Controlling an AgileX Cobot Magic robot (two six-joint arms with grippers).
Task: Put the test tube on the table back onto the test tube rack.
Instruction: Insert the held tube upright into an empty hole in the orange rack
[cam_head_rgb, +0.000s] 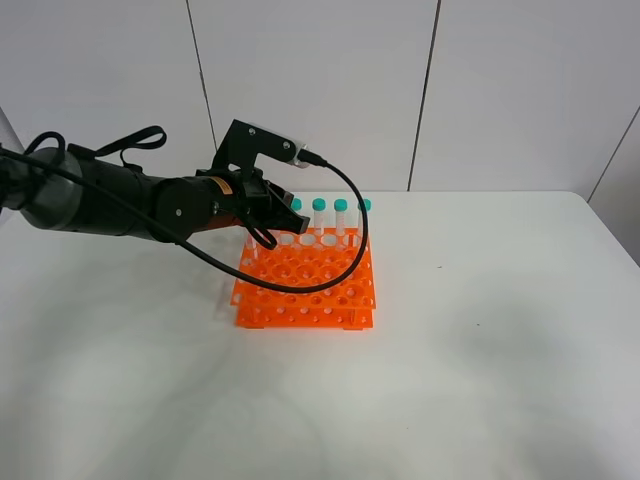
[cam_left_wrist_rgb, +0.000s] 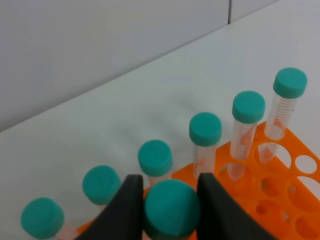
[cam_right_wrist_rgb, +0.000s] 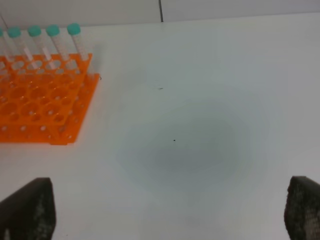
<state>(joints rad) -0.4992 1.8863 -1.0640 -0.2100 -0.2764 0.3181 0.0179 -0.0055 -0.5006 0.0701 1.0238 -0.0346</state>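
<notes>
My left gripper (cam_head_rgb: 262, 230) is shut on the teal cap of a test tube (cam_left_wrist_rgb: 171, 207) and holds it upright over the back left part of the orange test tube rack (cam_head_rgb: 305, 285). In the left wrist view the black fingers (cam_left_wrist_rgb: 125, 210) press the cap from both sides, just in front of the back row of capped tubes (cam_left_wrist_rgb: 205, 129). The held tube's lower end is hidden. The rack (cam_left_wrist_rgb: 280, 200) stands on the white table (cam_head_rgb: 480, 330). My right gripper (cam_right_wrist_rgb: 165, 215) is open and empty above bare table, away from the rack (cam_right_wrist_rgb: 40, 105).
Several teal-capped tubes (cam_head_rgb: 341, 206) stand in the rack's back row; the other holes in view hold nothing. A white panelled wall (cam_head_rgb: 320, 80) runs behind the table. The right arm does not show in the exterior view.
</notes>
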